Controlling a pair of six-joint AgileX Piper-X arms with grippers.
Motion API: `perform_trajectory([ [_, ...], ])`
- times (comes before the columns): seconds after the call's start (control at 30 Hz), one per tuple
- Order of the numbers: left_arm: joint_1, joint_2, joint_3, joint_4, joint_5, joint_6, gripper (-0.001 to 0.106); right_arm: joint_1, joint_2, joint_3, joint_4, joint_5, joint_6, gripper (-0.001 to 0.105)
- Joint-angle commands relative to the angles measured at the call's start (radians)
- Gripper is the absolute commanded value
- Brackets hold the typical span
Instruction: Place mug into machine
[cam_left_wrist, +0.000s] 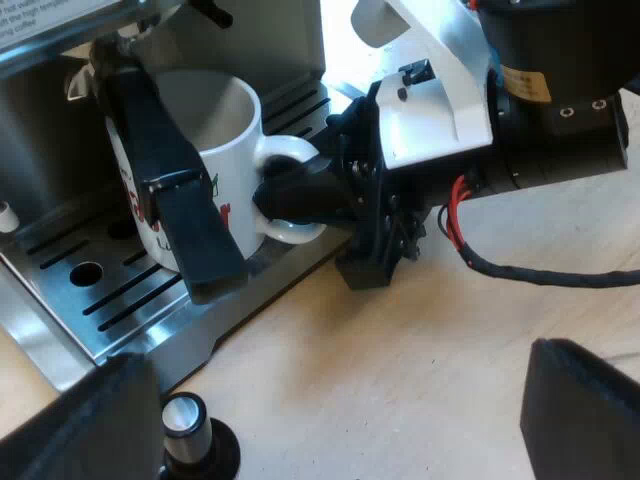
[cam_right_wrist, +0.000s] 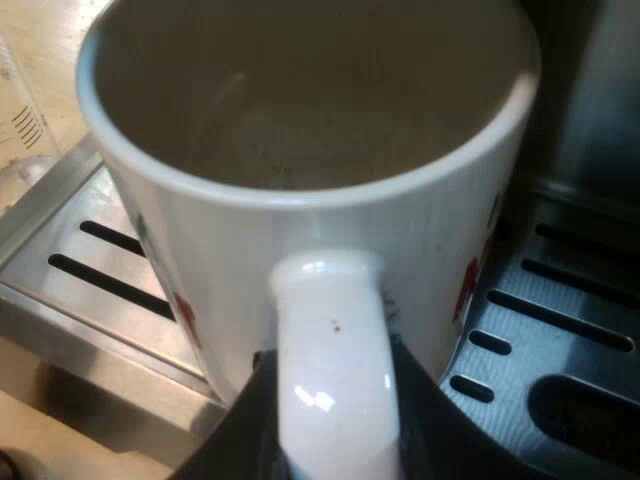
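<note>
Nearest: left claw (cam_left_wrist: 335, 415), fingers wide apart, holding nothing, over the wooden table (cam_left_wrist: 420, 340). Close by one finger, a small black knob (cam_left_wrist: 185, 432) with a shiny top.

A bit farther: right claw (cam_left_wrist: 300, 195), squeezed tight on the white mug (cam_right_wrist: 300, 230) by its loop. Across the mug's side, a dark handle (cam_left_wrist: 170, 190) sticking out from the machine (cam_left_wrist: 280, 40). Mug upright, on or just above the metal tray (cam_left_wrist: 110, 290) at the machine's foot, close to the tray's outer edge. Hard to tell whether touching yet. Beside the tray, a measuring glass (cam_right_wrist: 18, 130).

To do this well: go down slowly, hold the mug straight, wait for a flat sit on the tray. Nudge a little deeper in, away from the edge. Then open just a bit and pull straight back along the loop. No bumping the dark handle.
</note>
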Motion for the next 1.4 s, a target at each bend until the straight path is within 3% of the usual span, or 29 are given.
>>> perform_trajectory([
  [0.03, -0.005, 0.0, 0.0, -0.017, -0.012, 0.0, 0.075, 0.002, 0.0, -0.018, -0.064, 0.008, -0.009, 0.0],
  [0.53, -0.005, 0.0, 0.027, -0.075, -0.01, 0.0, 0.075, 0.0, 0.1, -0.131, -0.068, 0.039, -0.009, 0.0],
  [0.97, -0.005, 0.0, 0.027, -0.076, -0.01, 0.0, 0.075, 0.0, 0.102, -0.131, -0.067, 0.082, -0.009, 0.001],
  [1.13, -0.005, 0.0, 0.027, -0.076, -0.002, 0.0, 0.075, 0.0, 0.102, -0.131, -0.063, 0.082, -0.009, 0.037],
  [1.2, -0.005, 0.0, 0.027, -0.076, -0.002, 0.0, 0.075, 0.0, 0.102, -0.131, -0.063, 0.082, -0.009, 0.062],
  [1.4, -0.005, 0.0, 0.027, -0.076, -0.002, 0.0, 0.075, 0.009, 0.09, -0.131, -0.035, 0.082, -0.009, 0.063],
])
